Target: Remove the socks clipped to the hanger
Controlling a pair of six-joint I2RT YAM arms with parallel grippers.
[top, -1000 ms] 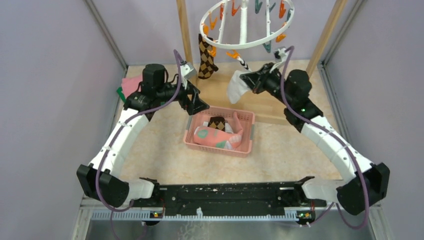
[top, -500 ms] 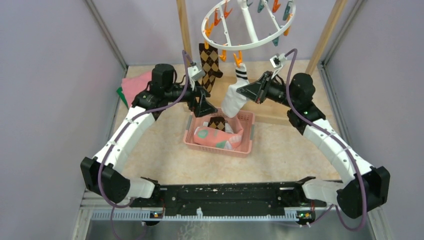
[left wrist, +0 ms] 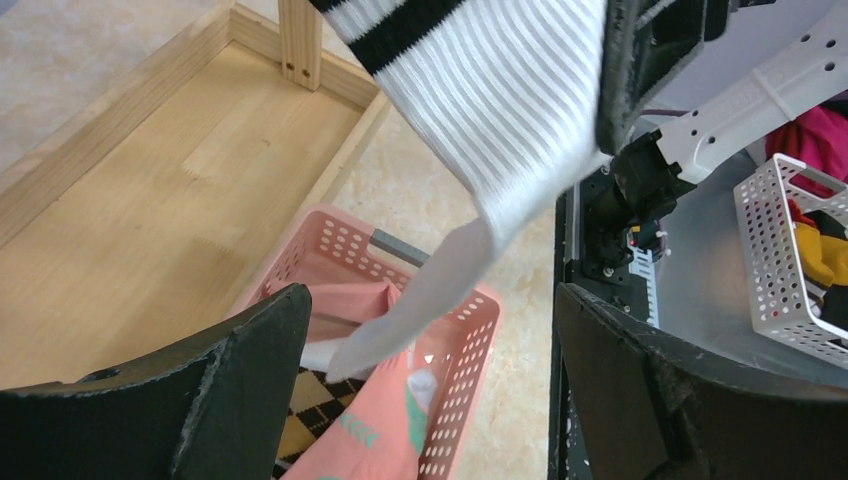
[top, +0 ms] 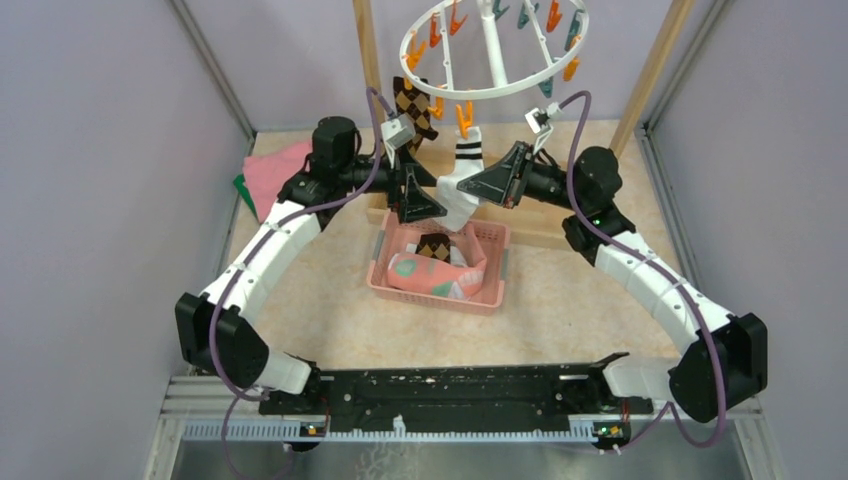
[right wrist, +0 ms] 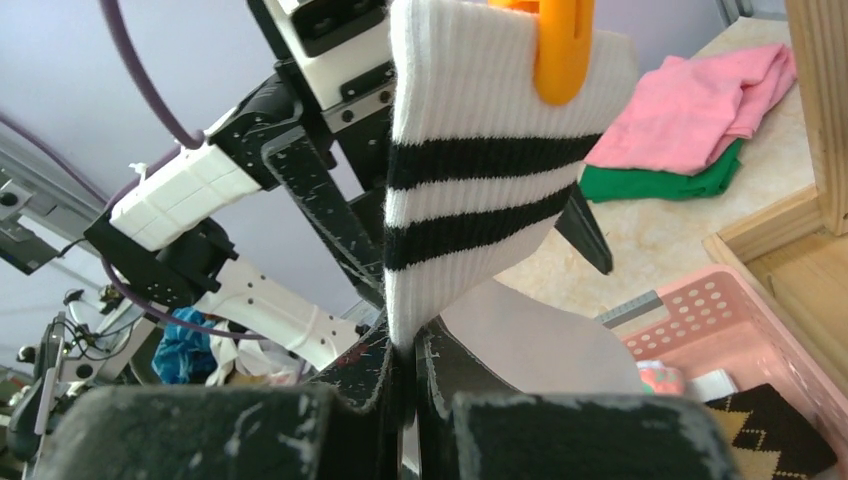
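The white ring hanger [top: 455,88] hangs tilted at the top, with orange and teal clips. A white sock with black cuff stripes [top: 462,170] hangs from an orange clip [right wrist: 563,50]. My right gripper [top: 470,187] is shut on this sock just below the stripes [right wrist: 480,240]. A brown argyle sock [top: 412,102] hangs clipped at the left of the ring. My left gripper [top: 412,207] is open and empty, close beside the white sock [left wrist: 500,110], above the pink basket [top: 495,268]. The basket holds a pink sock with teal patches [top: 430,275] and an argyle sock [top: 434,246].
Wooden posts [top: 367,55] and a wooden base board [top: 545,225] stand behind the basket. Folded pink and green cloths [top: 268,175] lie at the left. Purple walls close in both sides.
Both grippers moved inward toward the centre. My right gripper dragged the white sock left and down, tilting the hanger ring. My left gripper moved level to beside the white sock.
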